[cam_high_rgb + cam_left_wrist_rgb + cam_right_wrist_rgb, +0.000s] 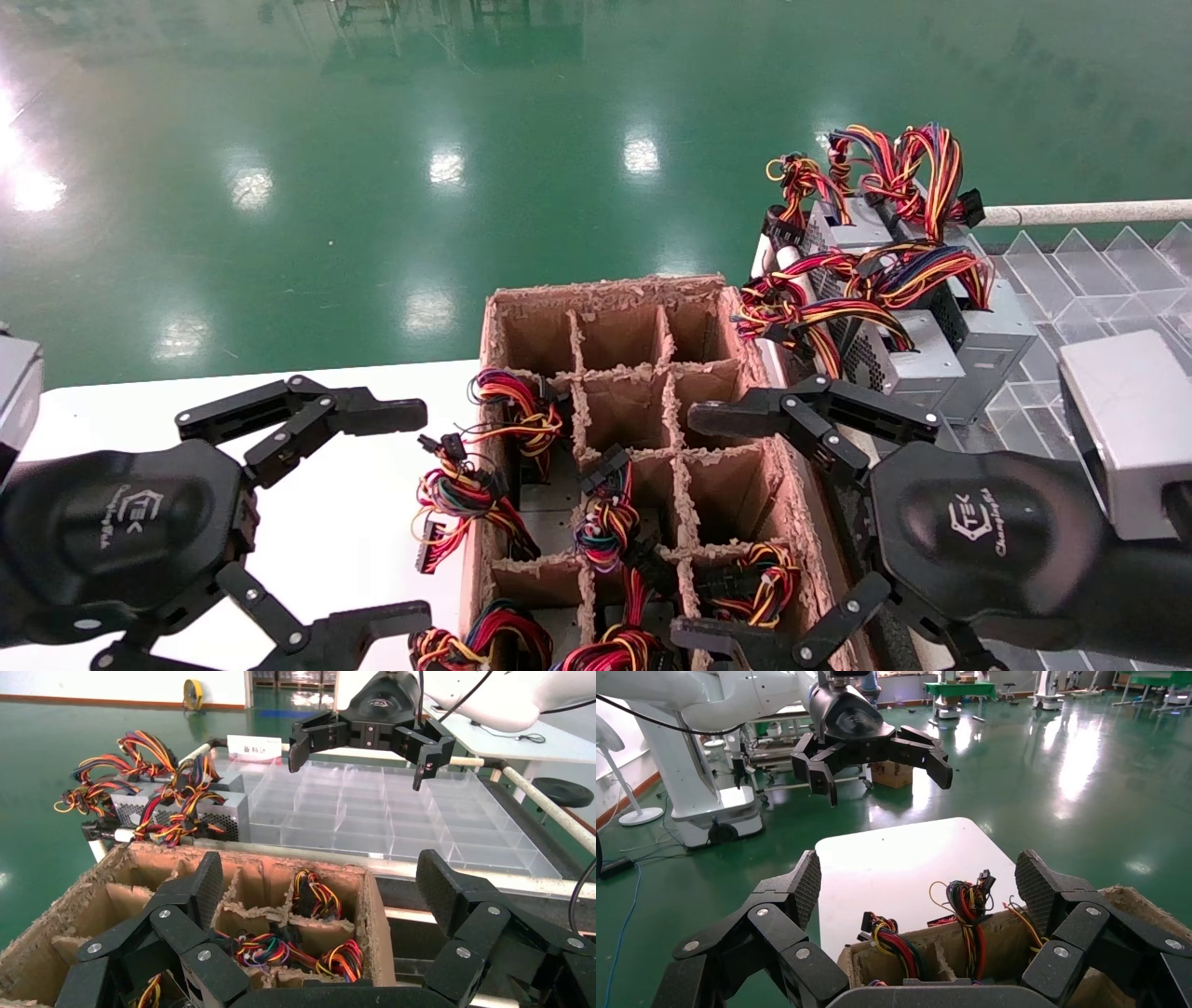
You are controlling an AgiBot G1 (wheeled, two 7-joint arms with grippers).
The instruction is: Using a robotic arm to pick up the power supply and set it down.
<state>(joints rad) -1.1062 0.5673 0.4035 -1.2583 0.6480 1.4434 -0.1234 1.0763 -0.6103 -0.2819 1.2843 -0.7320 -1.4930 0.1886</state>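
The right gripper (736,531) is hanging wide open over the right side of the box (521,308), holding nothing. The left gripper (391,513) is hanging wide open too, beside the box, over the white worktop (354,540).

Some power supplies (545,508) are sitting down in the box slots, right under and just beside the right gripper, with only their wires (605,527) poking up. More power supplies (917,349) are lying in a pile on the clear tray (1099,280), past the right gripper's far finger. The right arm is nearer to both groups, so I think it will do the picking. Which way the long side runs down in the slots, I cannot tell.

The left wrist view is showing the honeycomb grille on the pile (133,811). The right wrist view is showing only the box edge and wires (965,903), with the left gripper (877,769) far off.
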